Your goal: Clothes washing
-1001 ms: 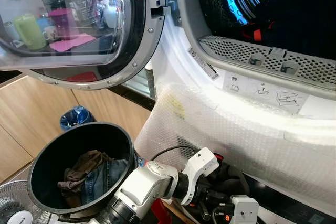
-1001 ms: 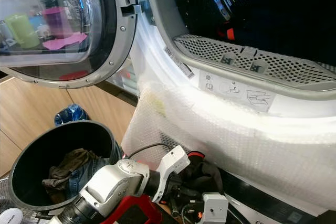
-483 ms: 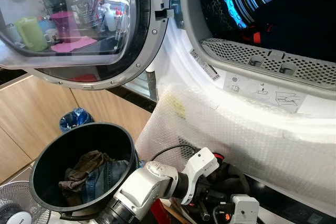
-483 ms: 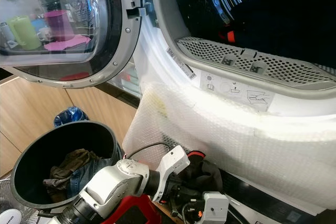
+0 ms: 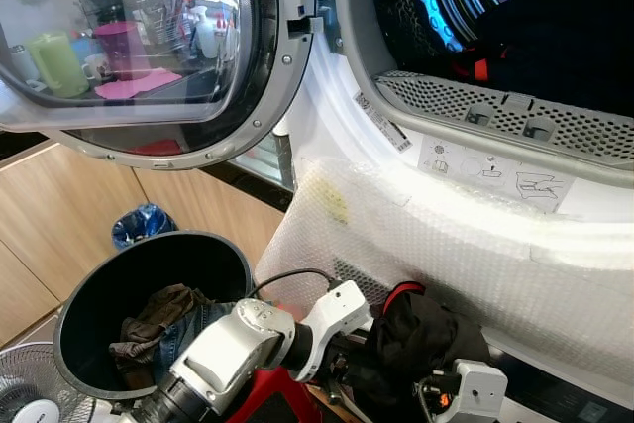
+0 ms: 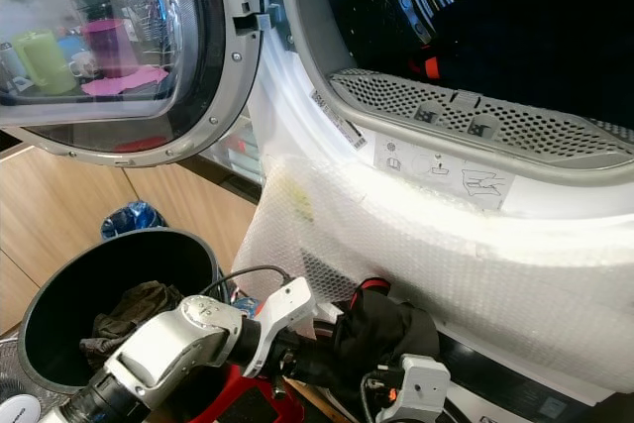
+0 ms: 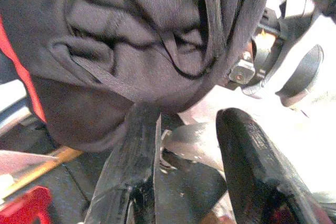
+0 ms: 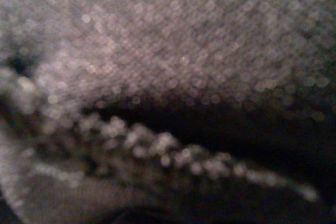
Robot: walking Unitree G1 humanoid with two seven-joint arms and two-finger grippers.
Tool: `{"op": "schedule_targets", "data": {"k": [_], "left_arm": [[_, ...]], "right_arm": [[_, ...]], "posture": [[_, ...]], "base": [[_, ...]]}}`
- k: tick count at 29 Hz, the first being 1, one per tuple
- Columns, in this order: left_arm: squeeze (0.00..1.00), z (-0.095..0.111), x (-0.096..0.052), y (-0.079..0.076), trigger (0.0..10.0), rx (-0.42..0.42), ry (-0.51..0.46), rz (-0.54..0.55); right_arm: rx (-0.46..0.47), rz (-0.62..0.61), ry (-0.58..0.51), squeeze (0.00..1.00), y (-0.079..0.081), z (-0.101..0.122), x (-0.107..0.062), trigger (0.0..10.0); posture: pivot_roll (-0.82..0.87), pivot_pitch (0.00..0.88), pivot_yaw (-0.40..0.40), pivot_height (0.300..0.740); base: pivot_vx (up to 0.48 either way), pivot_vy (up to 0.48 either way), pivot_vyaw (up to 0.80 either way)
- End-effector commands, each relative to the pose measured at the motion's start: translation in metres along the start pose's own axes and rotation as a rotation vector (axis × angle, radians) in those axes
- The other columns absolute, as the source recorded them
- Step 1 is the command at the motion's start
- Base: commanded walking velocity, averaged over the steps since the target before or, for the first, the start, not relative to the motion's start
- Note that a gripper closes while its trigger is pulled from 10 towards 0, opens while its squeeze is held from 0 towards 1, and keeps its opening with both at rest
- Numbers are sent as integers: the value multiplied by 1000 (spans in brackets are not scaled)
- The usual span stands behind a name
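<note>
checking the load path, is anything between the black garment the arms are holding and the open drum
Nothing visible blocks it. The black garment sits low in front of the machine, between the left gripper and the right gripper. Above it are the bubble-wrapped front panel and the perforated lip of the open drum, which it must clear.

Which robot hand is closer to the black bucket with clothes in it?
The left. The left hand is by the black garment, beside the black bucket. The right hand is farther away, on the garment's other side.
</note>
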State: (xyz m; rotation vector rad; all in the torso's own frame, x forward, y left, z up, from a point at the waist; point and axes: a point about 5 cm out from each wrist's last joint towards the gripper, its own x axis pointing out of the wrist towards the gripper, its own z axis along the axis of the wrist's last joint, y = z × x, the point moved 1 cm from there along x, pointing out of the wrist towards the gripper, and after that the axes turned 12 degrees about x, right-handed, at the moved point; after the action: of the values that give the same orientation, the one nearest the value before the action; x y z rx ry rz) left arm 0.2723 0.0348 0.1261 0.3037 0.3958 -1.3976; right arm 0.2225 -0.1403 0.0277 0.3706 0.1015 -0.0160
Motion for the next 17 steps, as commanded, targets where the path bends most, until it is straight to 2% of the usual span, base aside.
{"op": "schedule_targets", "data": {"k": [1,3,5,9,11,13,16,17], "left_arm": [[1000,8,-14,9,10000,17,-22,72],[1000,13,-27,19,10000,11,-44,145],[1000,5,-49,32,10000,11,-8,265],[1000,-8,-73,44,10000,-27,12,385],[1000,-16,-89,53,10000,-51,14,502],[1000,-22,-99,59,10000,-83,14,588],[1000,-30,-115,69,10000,-143,-36,771],[420,-34,-118,71,10000,-168,-71,830]], "right_arm": [[27,22,-44,0,9,9,4,0],[29,28,-42,0,9,9,2,0],[30,37,-30,0,8,7,-1,0],[37,60,-21,0,8,7,-6,0],[41,74,-13,0,8,7,-11,0],[44,81,-7,0,7,7,-13,0],[62,100,-1,0,6,8,-19,0],[67,118,6,0,7,8,-22,0]], "posture": [[83,142,110,740],[85,148,112,740],[85,155,109,740],[84,157,109,740],[88,169,108,740],[93,171,106,740],[96,175,104,740],[102,175,101,740]], "base": [[0,0,0],[0,0,0],[0,0,0],[0,0,0],[0,0,0],[0,0,0],[0,0,0],[0,0,0]]}}
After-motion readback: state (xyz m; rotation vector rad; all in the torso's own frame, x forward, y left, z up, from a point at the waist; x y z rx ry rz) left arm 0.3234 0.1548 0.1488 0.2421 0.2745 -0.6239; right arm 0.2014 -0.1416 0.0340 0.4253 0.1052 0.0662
